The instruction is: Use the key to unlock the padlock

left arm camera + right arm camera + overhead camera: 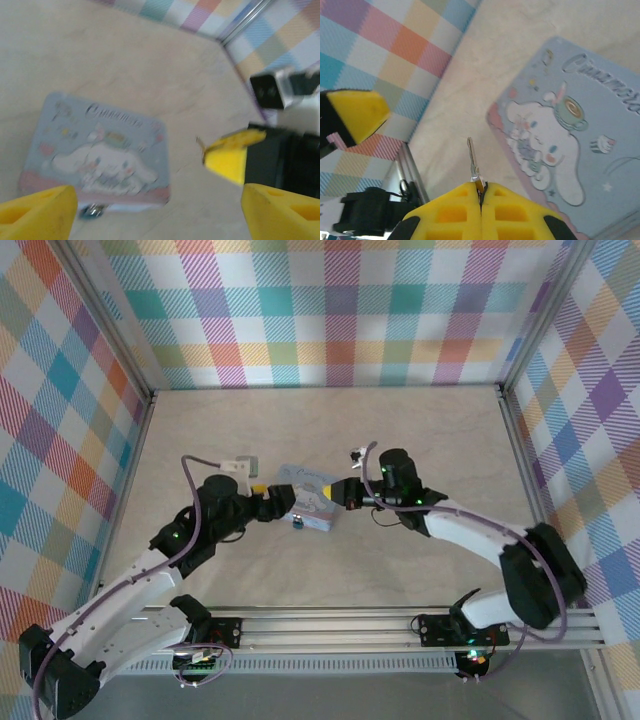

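Note:
The tiny teal padlock (298, 524) lies on the table against the near edge of a pale blue tin with a cartoon dog (312, 495). In the left wrist view the padlock (92, 211) peeks out below the tin (100, 150). My left gripper (160, 217) stands open just left of the tin, its yellow fingers (40, 210) wide apart with nothing between them. My right gripper (481, 188) is shut on the head of a small silver key (472, 160), the blade sticking out forward. It hovers at the tin's right end (342, 492).
Plaid walls enclose the beige table (330, 430) on three sides. A metal rail (380, 625) runs along the near edge by the arm bases. The tin (570, 135) lies between the two grippers.

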### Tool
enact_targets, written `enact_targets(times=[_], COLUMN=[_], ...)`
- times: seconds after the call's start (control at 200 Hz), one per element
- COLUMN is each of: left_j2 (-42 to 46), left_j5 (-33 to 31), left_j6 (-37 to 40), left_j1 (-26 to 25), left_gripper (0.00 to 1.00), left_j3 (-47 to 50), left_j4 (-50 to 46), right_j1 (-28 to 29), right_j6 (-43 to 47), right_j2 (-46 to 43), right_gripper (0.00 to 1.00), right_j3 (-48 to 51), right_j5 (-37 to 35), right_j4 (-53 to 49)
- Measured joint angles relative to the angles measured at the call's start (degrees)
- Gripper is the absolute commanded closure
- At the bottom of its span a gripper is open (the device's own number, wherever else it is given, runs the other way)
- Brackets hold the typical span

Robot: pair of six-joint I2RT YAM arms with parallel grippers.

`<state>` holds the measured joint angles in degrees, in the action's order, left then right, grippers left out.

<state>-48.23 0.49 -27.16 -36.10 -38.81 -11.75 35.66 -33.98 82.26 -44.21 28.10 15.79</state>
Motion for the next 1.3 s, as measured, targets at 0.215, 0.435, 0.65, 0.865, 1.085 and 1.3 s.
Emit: enact_targets(times=[0.215, 0.435, 0.65, 0.865, 1.085, 1.3], left_j2=[1.07, -1.20, -6.10, -9.77, -12.35, -18.62], left_j5=[2.93, 5.46, 7.50, 7.61, 7.39, 7.45], left_j6=[0.74, 1.40, 1.55, 1.99, 2.43, 3.17], left_j1=[0.26, 0.26, 0.26, 0.26, 0.26, 0.26], left_gripper=[0.16, 0.16, 0.20, 0.21, 0.23, 0.27], left_j3=[8.59, 13.44, 15.04, 16.31, 19.19, 19.23], left_j4=[-1.09, 4.57, 11.41, 17.44, 23.15, 28.04], right_j1=[0.00, 0.00, 0.00, 0.00, 0.00, 0.02], right_j6=[0.26, 0.48, 0.61, 0.68, 1.51, 1.88], right_j2=[10.49, 16.96, 19.17, 19.17, 19.17, 19.17], right_gripper=[1.00, 1.00, 1.00, 1.00, 1.00, 1.00], right_j3=[-6.29, -10.88, -10.99, -11.19, -11.32, -11.32], right_j5=[-0.07, -0.24, -1.03, -1.42, -1.77, -2.01], right_j4=[-1.11, -1.51, -3.50, -4.39, -4.87, -4.92])
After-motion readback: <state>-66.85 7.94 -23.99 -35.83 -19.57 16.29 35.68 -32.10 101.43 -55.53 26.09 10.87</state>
